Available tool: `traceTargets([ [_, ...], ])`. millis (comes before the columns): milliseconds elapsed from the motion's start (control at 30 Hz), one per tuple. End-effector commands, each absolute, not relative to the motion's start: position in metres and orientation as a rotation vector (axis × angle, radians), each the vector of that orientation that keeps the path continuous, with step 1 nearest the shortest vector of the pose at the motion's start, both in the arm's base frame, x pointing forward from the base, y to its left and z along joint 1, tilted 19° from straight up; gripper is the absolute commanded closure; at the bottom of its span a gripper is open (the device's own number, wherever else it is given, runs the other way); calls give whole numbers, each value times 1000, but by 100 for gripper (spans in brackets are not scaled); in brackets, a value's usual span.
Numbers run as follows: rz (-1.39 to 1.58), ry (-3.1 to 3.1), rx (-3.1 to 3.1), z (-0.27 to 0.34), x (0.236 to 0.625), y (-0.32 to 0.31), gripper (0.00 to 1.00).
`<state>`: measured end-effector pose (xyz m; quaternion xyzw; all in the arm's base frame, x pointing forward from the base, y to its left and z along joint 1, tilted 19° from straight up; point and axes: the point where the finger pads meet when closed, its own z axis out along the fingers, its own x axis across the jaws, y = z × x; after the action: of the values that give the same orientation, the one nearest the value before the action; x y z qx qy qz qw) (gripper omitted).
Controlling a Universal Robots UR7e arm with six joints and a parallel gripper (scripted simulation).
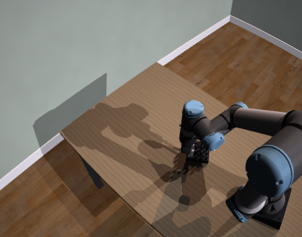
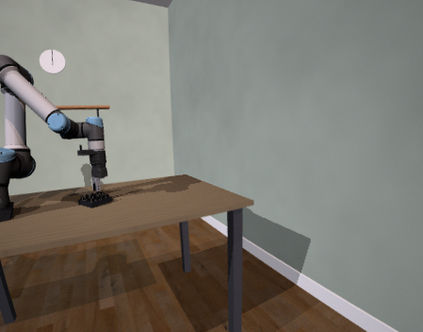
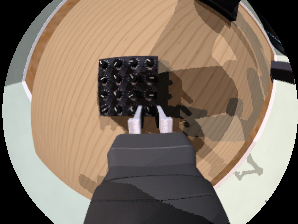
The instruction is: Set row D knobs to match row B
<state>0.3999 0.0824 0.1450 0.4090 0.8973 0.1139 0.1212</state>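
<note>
1. Wrist view alone shows the black square knob box (image 3: 128,86) top-on with its grid of small dark knobs; knob lines and printed names too small to read. Top view hides part of the box (image 1: 199,153) behind the arm's wrist.
2. Exterior view shows the box (image 2: 95,200) standing flat on the brown wooden desk (image 2: 146,207), with the two-finger hand (image 2: 97,187) hanging upright just above it.
3. Hand (image 3: 148,119) sits over the box edge nearest the wrist camera, pale fingers partly spread; whether they pinch a knob cannot be told.
4. No containers visible.
</note>
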Motion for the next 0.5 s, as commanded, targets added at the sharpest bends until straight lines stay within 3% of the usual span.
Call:
traceTargets([
  [0, 333, 2619, 1193, 145, 400, 82, 54],
  [467, 333, 2619, 1194, 140, 402, 83, 54],
])
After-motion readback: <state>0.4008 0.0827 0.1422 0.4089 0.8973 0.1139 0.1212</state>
